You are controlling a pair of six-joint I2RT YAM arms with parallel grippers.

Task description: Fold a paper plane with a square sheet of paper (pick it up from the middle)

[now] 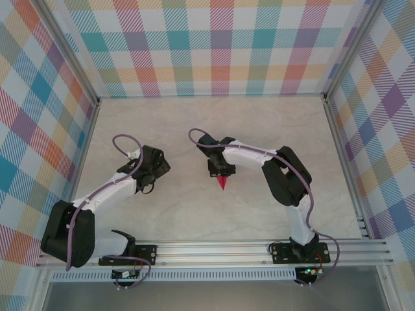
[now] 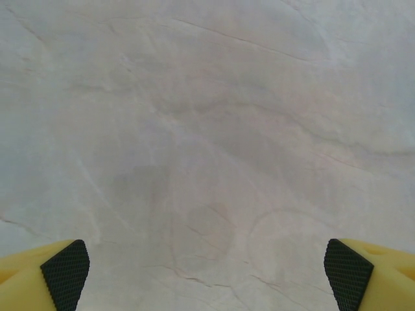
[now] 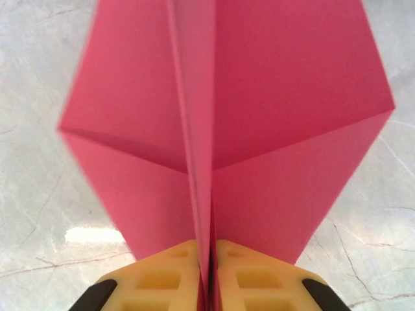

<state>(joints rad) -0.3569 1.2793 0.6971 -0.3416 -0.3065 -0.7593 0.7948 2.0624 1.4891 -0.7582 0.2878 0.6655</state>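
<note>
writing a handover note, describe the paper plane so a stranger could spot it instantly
Start at the pale marble table; near its middle hangs the right arm's tool. Pinched there by its centre ridge is the paper plane: a pointed magenta-pink dart, vivid against pale stone and black-and-white arms.

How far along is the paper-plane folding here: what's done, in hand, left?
Done: the magenta-pink paper plane is folded, with a centre ridge and two spread wings. In hand: the right gripper is shut on that ridge, over the pale marbled table; the left gripper is open, holding nothing. Left: probably only setting the plane down and letting go.
</note>
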